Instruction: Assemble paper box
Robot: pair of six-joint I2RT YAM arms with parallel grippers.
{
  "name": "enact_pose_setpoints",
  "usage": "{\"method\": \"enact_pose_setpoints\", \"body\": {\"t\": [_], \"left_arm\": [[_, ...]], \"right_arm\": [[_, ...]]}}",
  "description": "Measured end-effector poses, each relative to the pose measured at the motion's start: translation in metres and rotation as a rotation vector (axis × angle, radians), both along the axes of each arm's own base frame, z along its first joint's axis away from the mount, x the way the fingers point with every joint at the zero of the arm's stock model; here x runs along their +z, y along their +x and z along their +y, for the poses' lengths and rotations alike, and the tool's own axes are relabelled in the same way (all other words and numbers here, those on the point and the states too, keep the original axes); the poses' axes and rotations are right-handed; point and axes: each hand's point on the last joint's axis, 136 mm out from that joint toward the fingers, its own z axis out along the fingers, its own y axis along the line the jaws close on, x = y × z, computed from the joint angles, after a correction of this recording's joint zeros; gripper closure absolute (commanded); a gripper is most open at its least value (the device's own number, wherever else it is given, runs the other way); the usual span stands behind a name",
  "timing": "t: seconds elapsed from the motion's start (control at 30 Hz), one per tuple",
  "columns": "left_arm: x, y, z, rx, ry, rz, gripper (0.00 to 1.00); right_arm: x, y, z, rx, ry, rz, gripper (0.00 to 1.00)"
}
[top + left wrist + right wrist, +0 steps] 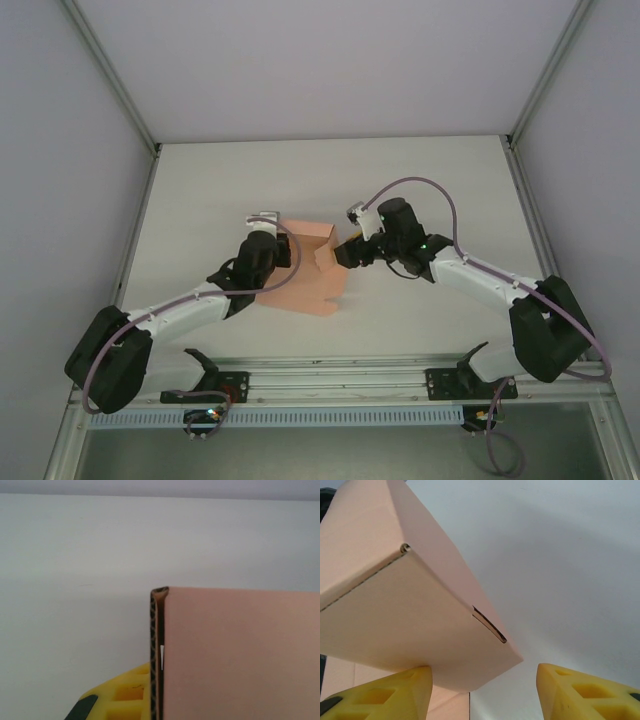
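Yellow ribbed fingers (380, 697) of right gripper (484, 676) closest in right wrist view, standing spread with a clear gap between. Just above one of them, a lower corner of salmon-pink paper box (395, 605) of thin corrugated card, partly folded, with a narrow slot (490, 628) cut near that corner. From above, sits around the middle of white desk (400, 180), one side raised into walls, a flat panel lying toward the near edge. Flanked by both arms: left gripper (277, 240) at the left wall, right gripper at the right side. In left wrist view, one yellow finger (117, 697) against the fluted edge of an upright pink wall. Left jaws pressed together, pinching that wall.
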Motion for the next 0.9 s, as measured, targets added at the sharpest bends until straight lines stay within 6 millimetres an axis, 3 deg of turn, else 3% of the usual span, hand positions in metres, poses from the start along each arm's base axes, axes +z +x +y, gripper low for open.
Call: {"method": "enact_pose_setpoints", "body": {"t": [0.13,0.43,0.83,0.9], "left_arm": [[-0.003,-0.001,0.001,0.003,0.008,0.011,1.00],[-0.002,-0.002,-0.002,-0.013,0.002,0.021,1.00],[-0.003,-0.006,-0.009,-0.047,-0.008,0.033,1.00],[-0.003,-0.005,-0.008,-0.041,-0.004,0.034,1.00]], "right_arm": [[0.002,-0.003,-0.005,0.000,-0.025,-0.016,0.43],[0.029,-0.027,-0.007,0.093,-0.015,-0.087,0.46],[0.005,-0.016,0.005,0.108,-0.078,-0.055,0.49],[0.003,-0.013,0.010,0.092,-0.101,-0.074,0.53]]}}
